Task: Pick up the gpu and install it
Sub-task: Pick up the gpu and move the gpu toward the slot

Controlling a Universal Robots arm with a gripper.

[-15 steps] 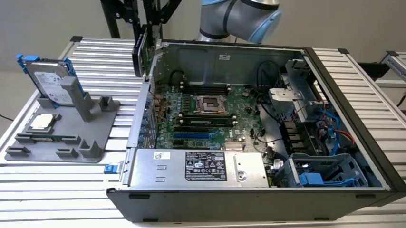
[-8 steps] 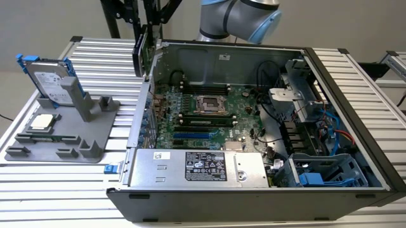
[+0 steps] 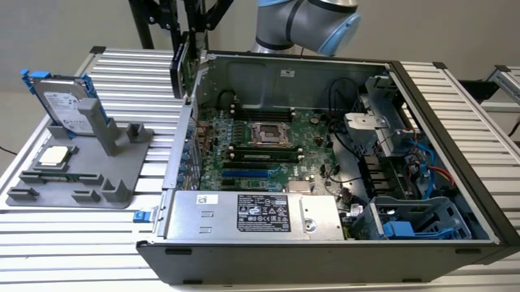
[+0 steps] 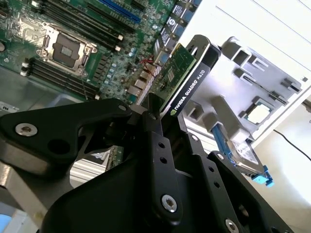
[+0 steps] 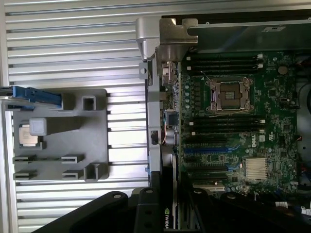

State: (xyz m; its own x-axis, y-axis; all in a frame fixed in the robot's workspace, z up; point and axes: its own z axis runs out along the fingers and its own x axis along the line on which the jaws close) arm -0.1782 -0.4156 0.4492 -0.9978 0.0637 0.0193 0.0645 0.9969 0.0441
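Card pinched edge-on, held in the air at the open case.
The gripper (image 4: 167, 115) is clamped flat across the gpu (image 4: 181, 77), which hangs upright just above the computer case (image 3: 180, 131) wall on the exterior view's left, clear of the motherboard (image 3: 260, 146). The card looks light and stiff but fragile. It is best gripped across the board and black cooler, away from the contact edge and bare components.

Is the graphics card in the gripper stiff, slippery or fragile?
The graphics card is probably stiff: a flat board backed by a black block. Clamped across its thin body by the gripper, it could pivot. Its bare green circuitry looks fragile.
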